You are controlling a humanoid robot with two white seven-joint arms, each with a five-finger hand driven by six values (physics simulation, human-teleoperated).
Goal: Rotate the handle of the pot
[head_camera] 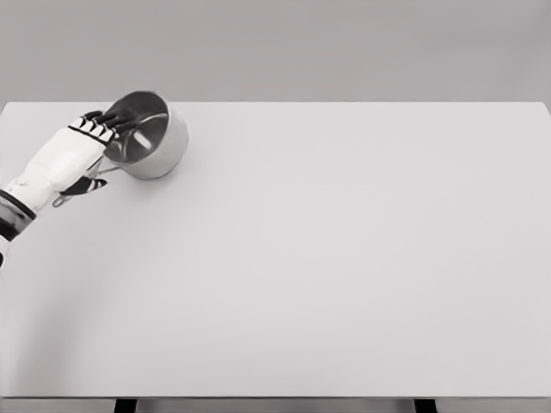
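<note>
Head view: pot (155, 138) against left robot hand (73, 155)

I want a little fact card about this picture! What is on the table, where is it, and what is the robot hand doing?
thing on table: a shiny metal pot, tilted, its opening facing the camera
where: far left part of the white table
handle: a thin metal handle pointing toward the lower left, mostly hidden under the hand
left hand: lying over the pot's rim, dark fingertips at the edge
grip: cannot tell if it is really holding the pot
right hand: not in the picture
</note>
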